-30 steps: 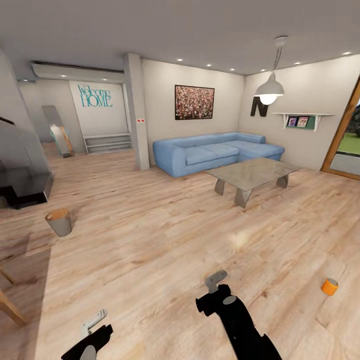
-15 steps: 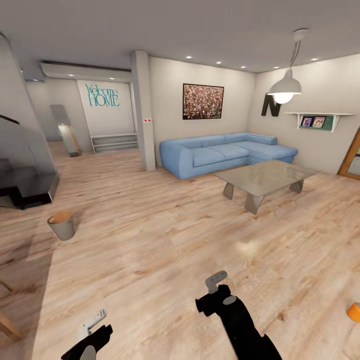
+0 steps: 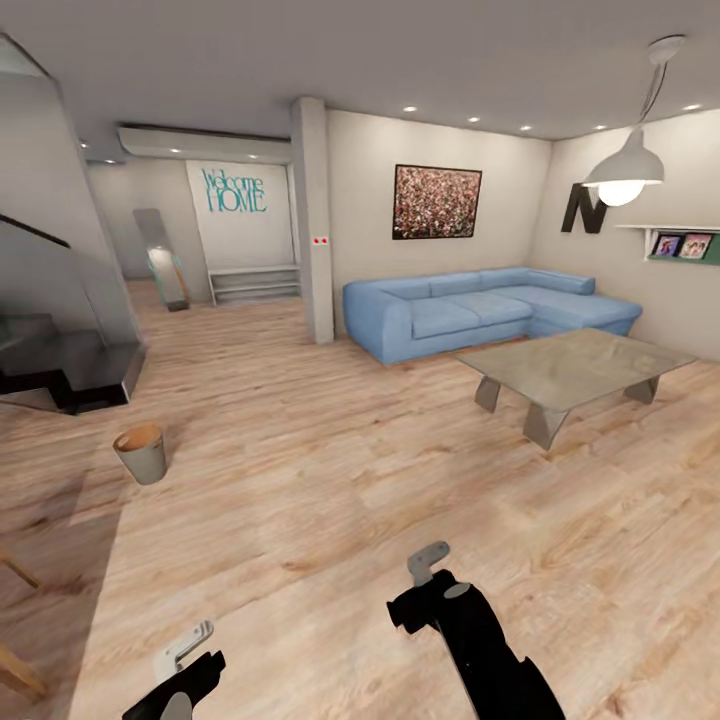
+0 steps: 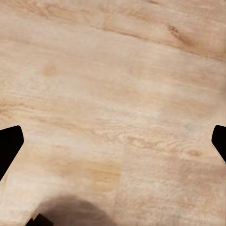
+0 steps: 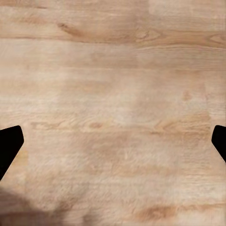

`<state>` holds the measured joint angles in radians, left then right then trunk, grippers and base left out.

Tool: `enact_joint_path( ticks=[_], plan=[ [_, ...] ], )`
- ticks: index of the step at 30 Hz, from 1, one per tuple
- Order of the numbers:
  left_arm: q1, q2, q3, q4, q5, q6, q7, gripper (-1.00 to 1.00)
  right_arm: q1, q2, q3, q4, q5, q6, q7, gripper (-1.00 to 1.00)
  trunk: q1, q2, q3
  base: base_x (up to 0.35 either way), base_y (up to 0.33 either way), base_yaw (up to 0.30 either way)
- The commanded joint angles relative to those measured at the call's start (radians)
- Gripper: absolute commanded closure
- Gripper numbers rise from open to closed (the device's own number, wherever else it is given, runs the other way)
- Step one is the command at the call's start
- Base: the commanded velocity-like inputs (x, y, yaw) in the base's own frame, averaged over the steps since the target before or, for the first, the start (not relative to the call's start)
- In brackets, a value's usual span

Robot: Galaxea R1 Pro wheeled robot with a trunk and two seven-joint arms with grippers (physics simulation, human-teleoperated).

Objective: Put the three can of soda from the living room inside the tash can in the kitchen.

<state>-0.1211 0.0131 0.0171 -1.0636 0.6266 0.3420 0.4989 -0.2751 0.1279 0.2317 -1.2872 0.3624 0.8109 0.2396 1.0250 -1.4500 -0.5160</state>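
The bin (image 3: pixel 141 453) stands on the wood floor (image 3: pixel 330 480) at the left of the frame, below the dark stairs (image 3: pixel 70 365) and well apart from both arms. The left gripper (image 3: pixel 183 647) and right gripper (image 3: pixel 429 563) hang low at the bottom, both with jaws spread wide and empty. A blue sofa (image 3: pixel 480 310) and glass table (image 3: pixel 575 375) sit at the right.

The words "Welcome HOME" (image 3: pixel 234 190) are set in teal letters on the pale far wall (image 3: pixel 240 240), above a low white shelf (image 3: pixel 252 283). A large black letter "N" (image 3: pixel 583 208) is mounted on the right-hand wall, beside the hanging lamp (image 3: pixel 626 175). No other writing can be read.
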Motion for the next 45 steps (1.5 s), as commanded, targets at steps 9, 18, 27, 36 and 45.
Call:
enact_joint_path(
  ticks=[9,18,27,36,45],
  plan=[
    [0.001,0.002,0.021,-0.001,0.023,0.001,-0.002,-1.0,-0.18,0.007,-0.048,0.234,-0.01,0.043,0.005,-1.0,0.0,0.0,-0.004,0.345,0.057,0.285],
    [0.001,0.0,0.023,0.0,0.025,0.0,-0.003,-1.0,-0.216,0.005,-0.08,0.3,-0.012,-0.078,0.003,-1.0,0.0,0.0,-0.006,0.345,0.085,0.293],
    [0.0,-0.001,0.021,0.001,0.024,0.0,-0.003,-1.0,-0.212,0.006,-0.079,0.304,-0.006,-0.098,0.003,-1.0,0.0,0.0,-0.006,0.345,0.088,0.295],
    [0.001,-0.004,0.008,-0.006,0.019,0.0,0.001,-1.0,-0.209,0.003,-0.079,0.304,-0.006,-0.103,0.006,-1.0,0.0,0.0,-0.006,0.345,0.068,0.168],
    [0.058,-0.001,-0.064,-0.13,0.009,-0.001,0.013,-1.0,-0.068,-0.003,-0.075,0.138,-0.006,-0.297,0.016,-1.0,0.0,0.0,-0.006,0.345,0.053,0.016]
  ],
)
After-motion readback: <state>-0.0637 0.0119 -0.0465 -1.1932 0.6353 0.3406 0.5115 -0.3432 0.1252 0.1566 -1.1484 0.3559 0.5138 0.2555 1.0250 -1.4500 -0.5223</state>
